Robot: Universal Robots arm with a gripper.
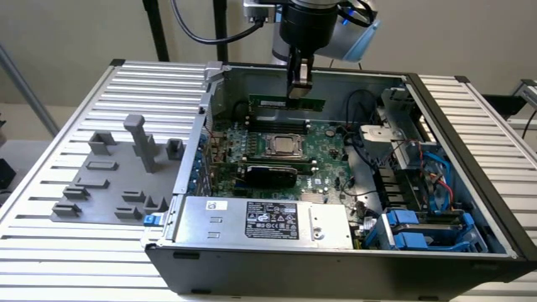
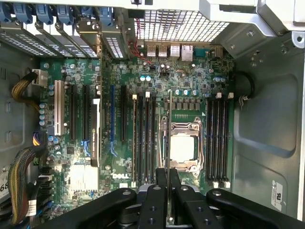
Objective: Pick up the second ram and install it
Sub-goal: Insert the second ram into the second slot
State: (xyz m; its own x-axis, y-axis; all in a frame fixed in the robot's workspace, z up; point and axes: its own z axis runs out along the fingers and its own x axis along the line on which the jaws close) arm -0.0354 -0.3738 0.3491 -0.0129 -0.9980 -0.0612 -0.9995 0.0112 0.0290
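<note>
A slatted metal table (image 1: 59,264) carries an open computer case (image 1: 336,270), and everything here I place from the processor socket (image 1: 285,145) in the middle of the green motherboard (image 1: 323,170). The case walls stand all round the socket. A silver power supply (image 1: 268,220) with a black label sits on the near side of the socket, against the case's front wall. Well off to the exterior view's left of the socket, outside the case, a gray plastic fixture (image 1: 100,189) lies on the table with its pegs standing up. The robot arm (image 1: 310,22) comes down from above, roughly over the socket.

Its gripper (image 1: 300,93) is pressed onto the second ram (image 1: 270,100), pinching the green stick at its middle. The stick is held level in the air above the socket area, clear of the case's back wall. From the wrist camera it is seen edge-on (image 2: 170,129) as a thin line along one side of the socket, with the black fingers (image 2: 155,200) closed against it. Banks of black memory slots (image 2: 217,138) flank the socket. The stick touches no slot.
</note>
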